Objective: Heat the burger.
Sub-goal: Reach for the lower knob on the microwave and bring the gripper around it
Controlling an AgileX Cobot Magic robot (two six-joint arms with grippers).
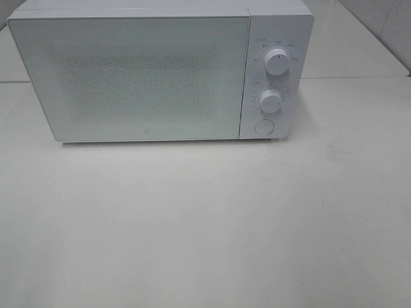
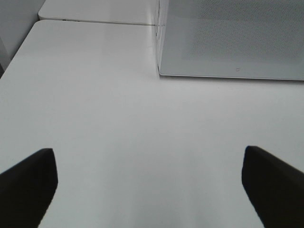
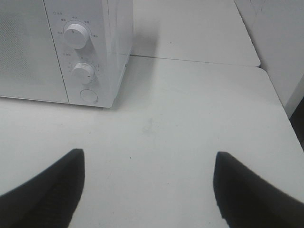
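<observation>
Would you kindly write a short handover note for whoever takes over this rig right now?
Left tool: open, holding nothing, above the table in front of the microwave.
Right tool: open, holding nothing, above the table near the dials.
Burger: not in any view; whether it sits behind the shut microwave door cannot be told.
Done: nothing that can be confirmed.
Left: probably find the burger, check inside the microwave, then start heating.

no text can be read — the marks (image 1: 259, 41) around the microwave's (image 1: 128, 77) two knobs (image 1: 277, 61) are too small.
</observation>
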